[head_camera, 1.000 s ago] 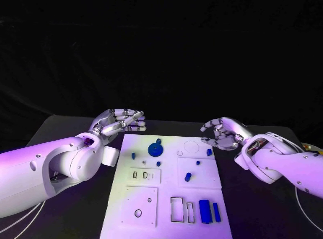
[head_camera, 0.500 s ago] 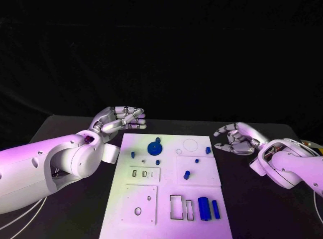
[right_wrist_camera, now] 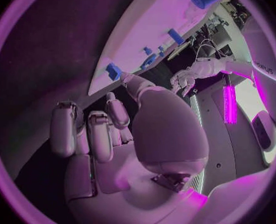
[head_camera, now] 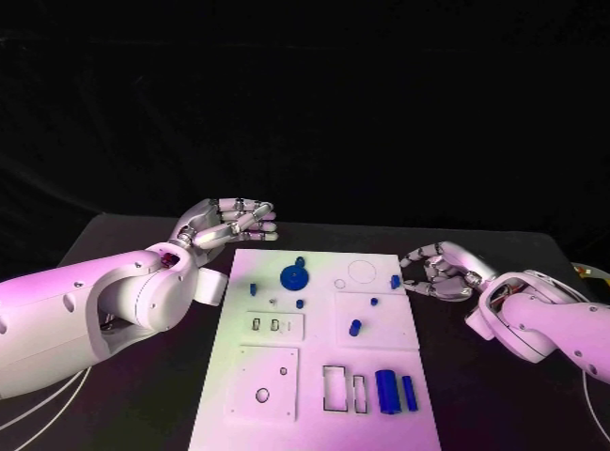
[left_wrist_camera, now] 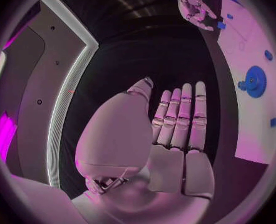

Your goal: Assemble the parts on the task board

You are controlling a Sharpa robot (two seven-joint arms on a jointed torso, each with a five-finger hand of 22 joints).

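Two hands, both empty, flank the far end of the task board (head_camera: 319,376); no part is in hand, so I judge this a pick under way, the right hand reaching for the small blue part at the board's right edge.

Tabletop (head_camera: 101,244): black, with the white board lying lengthwise at centre.

Left hand (head_camera: 227,224): at about 11 o'clock from board centre, just off the far left corner. Head view shows its fingers curled; left wrist view shows them straight and side by side (left_wrist_camera: 182,115), holding nothing.

Right hand (head_camera: 438,271): at about 2 o'clock, beside the right edge, fingers (right_wrist_camera: 91,129) curled loosely inward, nothing between them.

Parts, big to small:
- blue gear (head_camera: 294,276), far end, toward 12 o'clock, nearest the left hand
- two blue bars (head_camera: 396,393), near right, about 5 o'clock, beside empty rectangular slots
- small blue peg (head_camera: 355,328), near centre
- smaller blue bits around the gear and at the right edge (head_camera: 396,281)

Next move, as I read it: the right hand must lower onto that blue part and pinch it. Which parts are already seated, I cannot tell.
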